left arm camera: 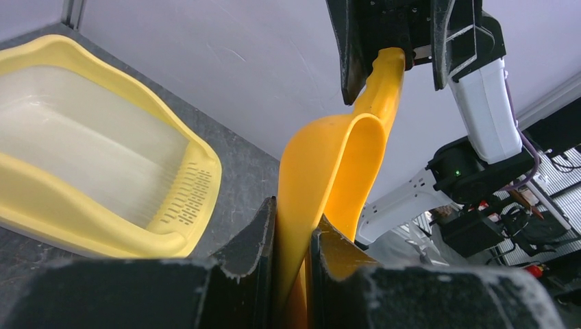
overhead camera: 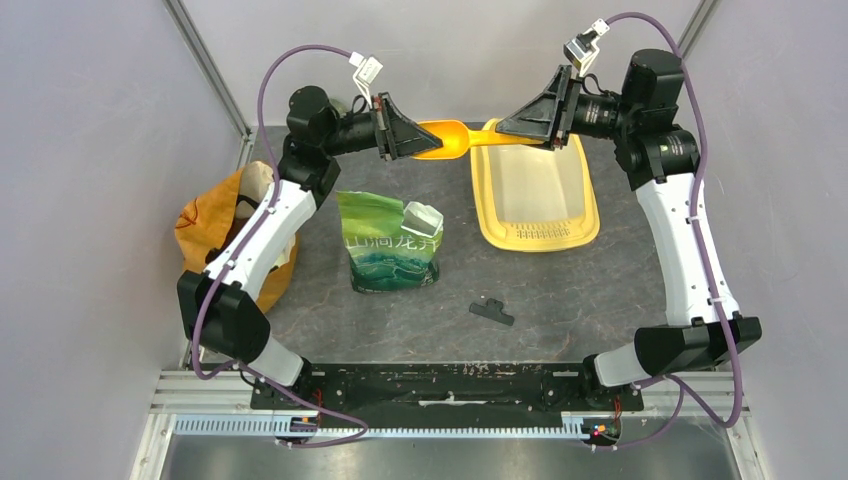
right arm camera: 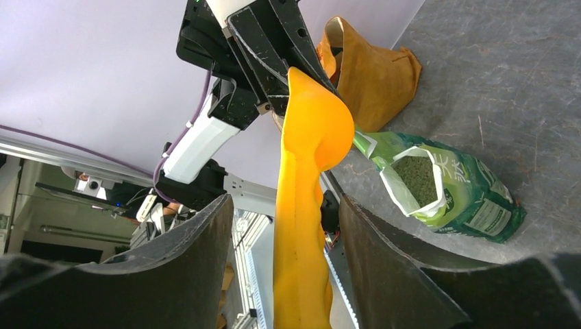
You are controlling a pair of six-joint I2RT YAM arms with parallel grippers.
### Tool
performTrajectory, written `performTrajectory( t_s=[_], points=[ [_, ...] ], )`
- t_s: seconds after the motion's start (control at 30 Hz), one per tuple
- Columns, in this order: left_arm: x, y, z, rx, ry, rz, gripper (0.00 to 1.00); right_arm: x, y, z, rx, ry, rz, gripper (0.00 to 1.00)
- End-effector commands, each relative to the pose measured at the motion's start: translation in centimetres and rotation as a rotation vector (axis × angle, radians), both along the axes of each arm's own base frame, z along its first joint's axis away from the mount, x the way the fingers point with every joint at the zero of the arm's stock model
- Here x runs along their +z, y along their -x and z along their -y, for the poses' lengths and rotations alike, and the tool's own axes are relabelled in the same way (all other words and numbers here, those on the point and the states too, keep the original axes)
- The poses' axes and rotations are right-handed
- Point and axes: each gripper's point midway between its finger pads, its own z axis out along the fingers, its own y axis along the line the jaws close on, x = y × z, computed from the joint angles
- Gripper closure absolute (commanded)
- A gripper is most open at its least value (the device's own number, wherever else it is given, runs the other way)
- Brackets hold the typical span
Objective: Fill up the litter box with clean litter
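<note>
The yellow litter box (overhead camera: 590,228) lies at the back right, its pale basin bare, grille toward me; it also shows in the left wrist view (left arm camera: 199,154). An orange scoop (overhead camera: 455,137) hangs in the air between both grippers, left of the box's far end. My left gripper (overhead camera: 405,135) is shut on the scoop's bowl wall (left arm camera: 329,171). My right gripper (overhead camera: 525,122) is open, its jaws either side of the scoop's handle (right arm camera: 301,226) with gaps. No loose pile of clean litter is in view; greenish granules (right arm camera: 414,175) show inside an open green pouch (overhead camera: 390,245).
An orange-brown bag (overhead camera: 215,225) stands at the left edge by the left arm. A small black clip (overhead camera: 492,311) lies on the dark mat near the front middle. Grey walls close in the back and sides.
</note>
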Motion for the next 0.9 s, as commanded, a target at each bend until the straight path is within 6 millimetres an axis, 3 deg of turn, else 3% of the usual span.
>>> performTrajectory(
  t_s=[0.0,0.13,0.43,0.63,0.7,0.8,0.83,0.87],
  points=[
    [0.4,-0.3,0.2,0.022,0.006,0.012,0.98,0.0,-0.4,-0.3,-0.001,-0.005,0.008,0.36],
    [0.0,-1.2,0.2,0.06,-0.013,-0.01,0.98,-0.7,-0.5,-0.3,-0.009,0.01,-0.01,0.45],
    [-0.8,-1.6,0.1,0.078,-0.039,-0.02,0.98,-2.1,-0.3,-0.4,-0.004,0.041,-0.037,0.49],
    [-1.3,-1.4,0.2,0.065,-0.053,-0.023,0.98,-2.5,0.1,-0.6,0.021,0.048,-0.047,0.61],
    [-1.3,-1.3,0.3,0.059,-0.057,-0.021,0.98,-2.7,0.1,-0.6,0.026,0.05,-0.051,0.69],
    [-1.5,-1.2,0.4,0.057,-0.072,-0.016,0.97,-2.7,0.0,-0.7,0.034,0.049,-0.053,0.9],
    [-1.6,-1.2,0.3,0.057,-0.078,-0.013,0.9,-2.7,0.0,-0.7,0.034,0.049,-0.053,0.97],
    [-1.6,-1.2,0.3,0.059,-0.086,-0.007,0.75,-2.7,-0.1,-0.7,0.034,0.049,-0.054,1.0]
  ],
)
